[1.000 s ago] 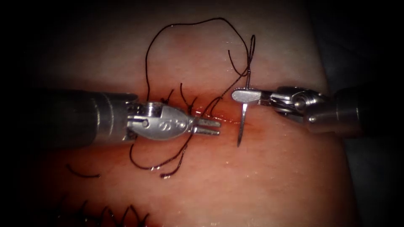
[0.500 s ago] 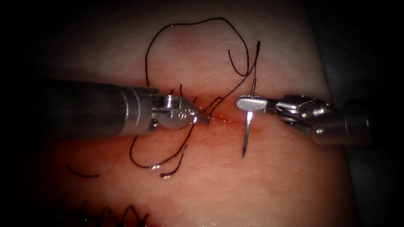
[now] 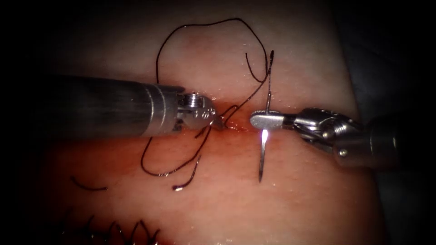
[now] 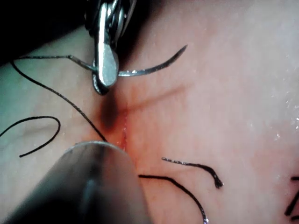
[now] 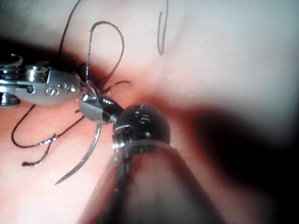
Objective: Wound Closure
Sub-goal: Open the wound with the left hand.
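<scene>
Right tool: we find the right arm's tool (image 3: 265, 120) closed on the needle (image 3: 263, 149); the grip sits toward the thread end of the curve, with the longer share of the needle on the point side.
Needle: held clear of the tissue (image 3: 295, 199); its point shows bare in the endoscope view, lying over the surface to the right of the stitched stretch; no part is seen entering.
Left tool: we see the left arm's tool (image 3: 217, 123) with its tip down at the cut (image 3: 236, 128); we cannot tell how its jaws stand or whether they hold anything.
Thread: the thread (image 3: 204, 27) runs from the needle's end in a narrow bend over the tissue and back toward the cut; loose tails (image 3: 186, 179) lie near the left tool.
Progress: we judge earlier stitches placed at the left part of the cut; the right part is not yet closed; red fluid (image 3: 236, 136) marks the line.
Change: against a second ago, the left tool's shaft reaches further right and its jaws, then parted, no longer show as parted; the needle sits slightly lower in the right tool's grasp area.
</scene>
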Motion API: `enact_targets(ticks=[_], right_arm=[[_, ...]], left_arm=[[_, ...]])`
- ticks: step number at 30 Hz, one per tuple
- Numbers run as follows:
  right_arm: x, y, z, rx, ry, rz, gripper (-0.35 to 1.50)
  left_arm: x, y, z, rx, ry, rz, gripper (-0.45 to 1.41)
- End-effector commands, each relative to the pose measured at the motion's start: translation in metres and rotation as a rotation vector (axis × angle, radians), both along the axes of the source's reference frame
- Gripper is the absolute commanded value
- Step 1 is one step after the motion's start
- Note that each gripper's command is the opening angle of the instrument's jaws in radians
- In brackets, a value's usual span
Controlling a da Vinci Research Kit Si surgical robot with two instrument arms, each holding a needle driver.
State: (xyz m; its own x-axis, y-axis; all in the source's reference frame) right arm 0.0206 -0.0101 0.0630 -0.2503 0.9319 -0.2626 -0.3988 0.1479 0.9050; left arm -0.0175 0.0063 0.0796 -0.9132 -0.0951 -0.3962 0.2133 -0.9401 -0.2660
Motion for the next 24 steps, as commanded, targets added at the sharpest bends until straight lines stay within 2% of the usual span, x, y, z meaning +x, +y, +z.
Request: enact_targets(ticks=[1, 5, 9, 13, 14, 15, 18, 20, 22, 24], right_arm=[[0.0009, -0.0004, 0.0006, -0.024, -0.002, -0.008, -0.35], [0.0016, -0.0004, 0.0007, -0.093, 0.005, -0.001, -0.35], [0.0024, 0.0003, 0.0011, -0.161, -0.025, -0.015, -0.35], [0.0027, 0.0012, 0.0017, -0.194, -0.049, -0.021, -0.35], [0.0027, 0.0014, 0.0019, -0.198, -0.055, -0.020, -0.35], [0.0029, 0.0018, 0.0022, -0.224, -0.070, -0.025, -0.35], [0.0030, 0.0027, 0.0030, -0.315, -0.127, -0.044, -0.35], [0.0029, 0.0032, 0.0034, -0.351, -0.152, -0.043, -0.35], [0.0028, 0.0035, 0.0037, -0.381, -0.167, -0.031, -0.35], [0.0028, 0.0039, 0.0042, -0.420, -0.188, -0.006, -0.35]], left_arm=[[-0.0006, 0.0003, 0.0009, -0.002, 0.020, 0.011, -0.45], [-0.0008, 0.0009, 0.0021, 0.003, 0.077, 0.041, -0.45], [-0.0010, 0.0002, 0.0034, 0.047, 0.133, 0.089, -0.45], [-0.0008, -0.0007, 0.0037, 0.098, 0.140, 0.118, -0.45], [-0.0006, -0.0009, 0.0037, 0.113, 0.139, 0.132, -0.40], [-0.0004, -0.0010, 0.0037, 0.126, 0.140, 0.128, -0.23], [0.0003, -0.0013, 0.0034, 0.161, 0.122, 0.119, 0.00], [0.0007, -0.0014, 0.0030, 0.202, 0.093, 0.111, 0.31], [0.0010, -0.0016, 0.0026, 0.221, 0.068, 0.108, 0.36], [0.0011, -0.0018, 0.0022, 0.236, 0.049, 0.098, 0.54]])
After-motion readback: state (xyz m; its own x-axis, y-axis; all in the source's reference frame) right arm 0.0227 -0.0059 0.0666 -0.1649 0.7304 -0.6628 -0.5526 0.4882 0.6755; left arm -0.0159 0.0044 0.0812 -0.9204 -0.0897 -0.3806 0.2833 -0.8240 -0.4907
